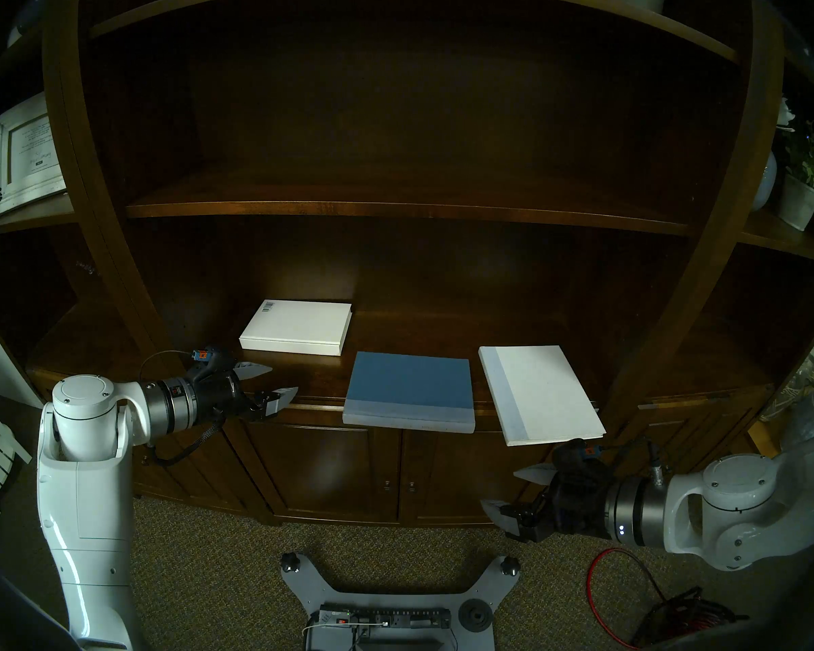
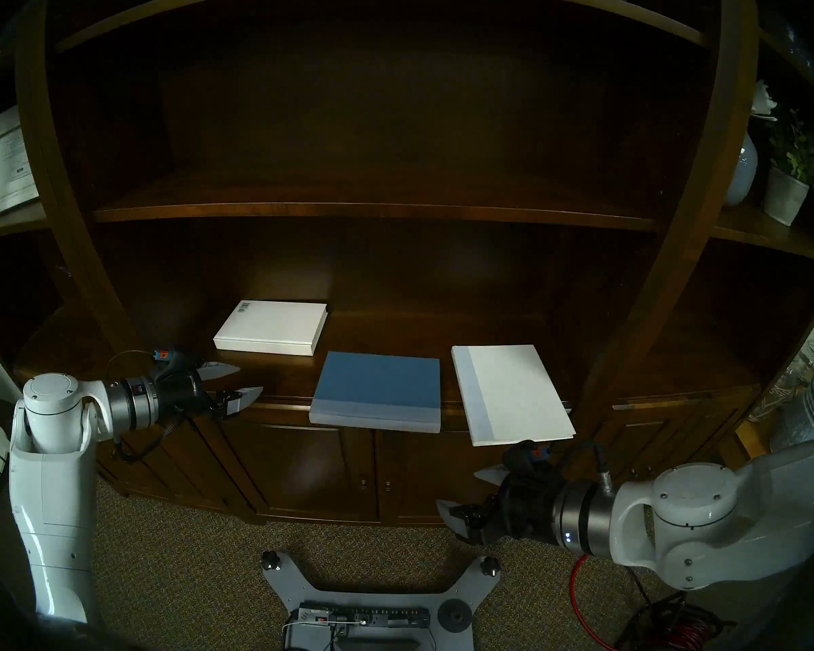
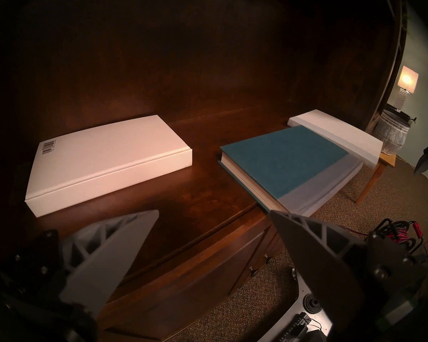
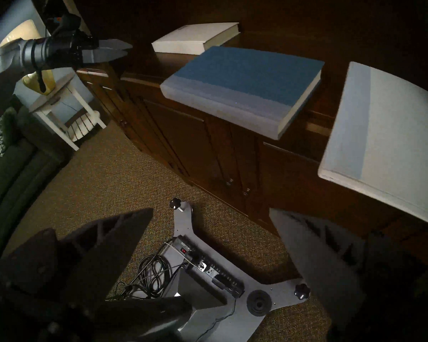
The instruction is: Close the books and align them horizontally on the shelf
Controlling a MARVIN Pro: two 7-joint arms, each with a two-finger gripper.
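Note:
Three closed books lie flat on the wide dark-brown shelf (image 1: 301, 377). The white book with a barcode (image 1: 297, 327) sits back left. The blue book with a pale grey spine strip (image 1: 410, 391) lies in the middle, its spine overhanging the front edge. The white book with a grey-blue strip (image 1: 541, 391) lies askew at the right and overhangs the edge too. My left gripper (image 1: 273, 380) is open and empty, left of the blue book at shelf height. My right gripper (image 1: 513, 488) hangs open and empty below the right white book, in front of the cabinet doors.
Thinner upper boards (image 1: 395, 211) cross the bookcase above. A white-framed picture (image 1: 24, 152) stands at the far left, potted plants (image 1: 804, 185) at the far right. My grey base with a power strip (image 1: 386, 617) and a red cable (image 1: 607, 593) lie on the carpet.

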